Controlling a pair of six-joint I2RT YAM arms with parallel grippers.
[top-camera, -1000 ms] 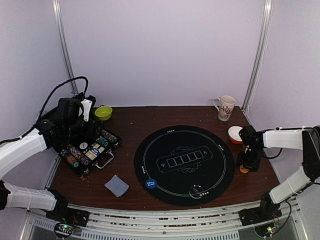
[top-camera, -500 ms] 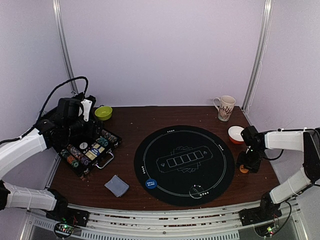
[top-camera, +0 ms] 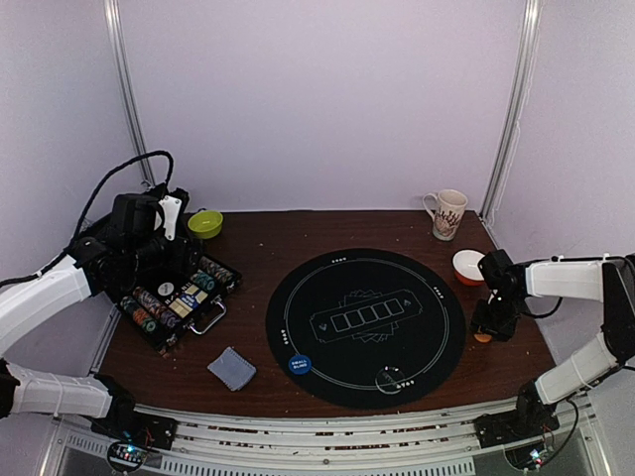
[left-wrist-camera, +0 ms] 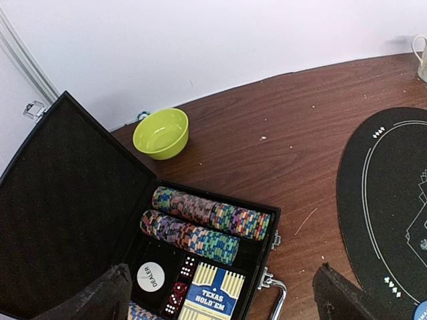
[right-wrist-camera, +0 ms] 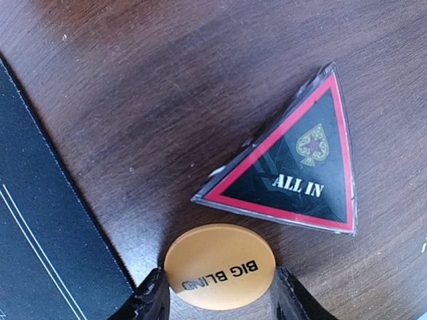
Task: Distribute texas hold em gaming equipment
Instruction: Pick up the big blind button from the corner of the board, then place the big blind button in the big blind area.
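right gripper (right-wrist-camera: 219, 300), seen at the bottom edge of the right wrist view: its two dark fingertips (right-wrist-camera: 150, 300) are set against opposite edges of an orange disc (right-wrist-camera: 219, 275) lettered "big blind", so that the disc is clasped between them at a partial opening. whether the disc is raised off the wood cannot be told. up and to the right of the disc, a black triangular marker (right-wrist-camera: 293, 167) with a red border, lettered "all in", is laid flat on the brown table (right-wrist-camera: 167, 80), near the disc but apart from it. the edge of the black playing mat (right-wrist-camera: 40, 253) is seen at the lower left of that frame. in the overhead view this gripper is placed at the right of the frame, just beyond the mat's right edge, below a red-and-white bowl (top-camera: 467, 266) and a patterned mug (top-camera: 447, 213).

left gripper (left-wrist-camera: 220, 300): spread wide with nothing between its fingers, above an open black case (left-wrist-camera: 60, 200) at the left of the overhead frame. within the case, two rows of multicoloured poker chips (left-wrist-camera: 200, 223) are laid on edge. below them a white "dealer" disc (left-wrist-camera: 151, 276), red dice (left-wrist-camera: 181, 283) and a blue "texas hold'em" card box (left-wrist-camera: 212, 297) are stored. a green bowl (left-wrist-camera: 161, 133) is stood just beyond the case. a blue disc (top-camera: 299, 364) is set on the mat near its lower left edge, and a folded grey-blue cloth is laid on the table between case and mat.
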